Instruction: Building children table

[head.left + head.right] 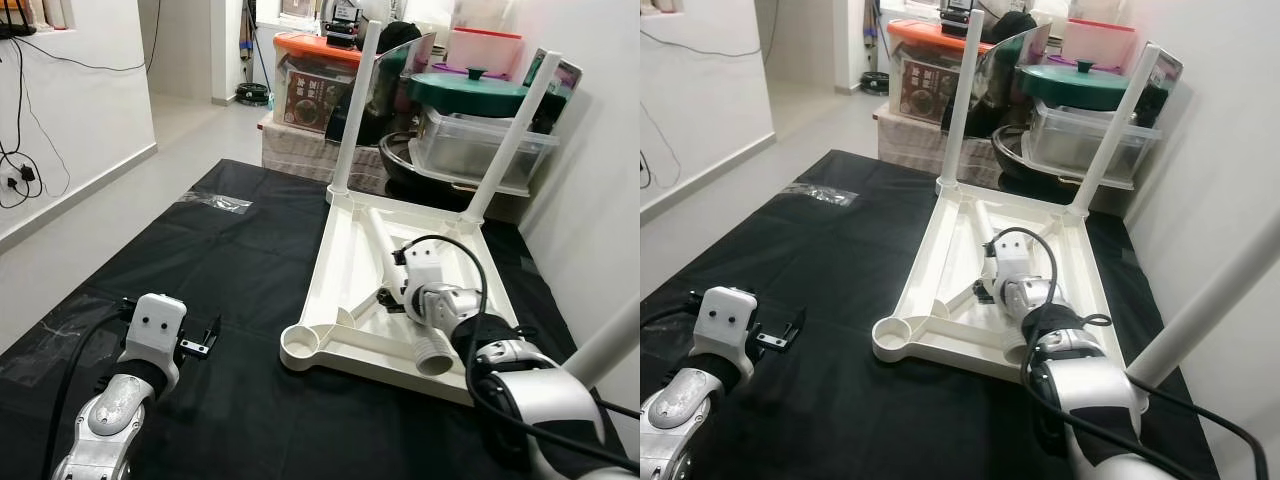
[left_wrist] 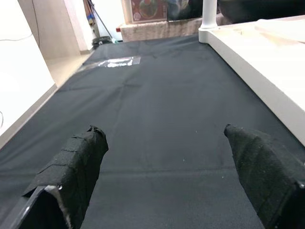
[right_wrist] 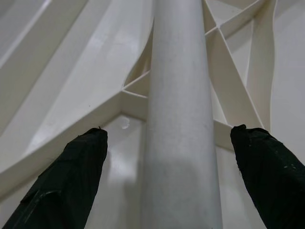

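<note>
Straddling a loose leg [image 3: 183, 119], the right gripper [image 3: 171, 176] hides its middle.

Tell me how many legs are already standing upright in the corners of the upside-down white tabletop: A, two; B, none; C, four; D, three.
A: two white legs stand upright at the far corners of the tabletop, a third leg lies loose inside it in front of the right gripper, whose jaws are open either side of it, and the near left corner socket is empty.
</note>
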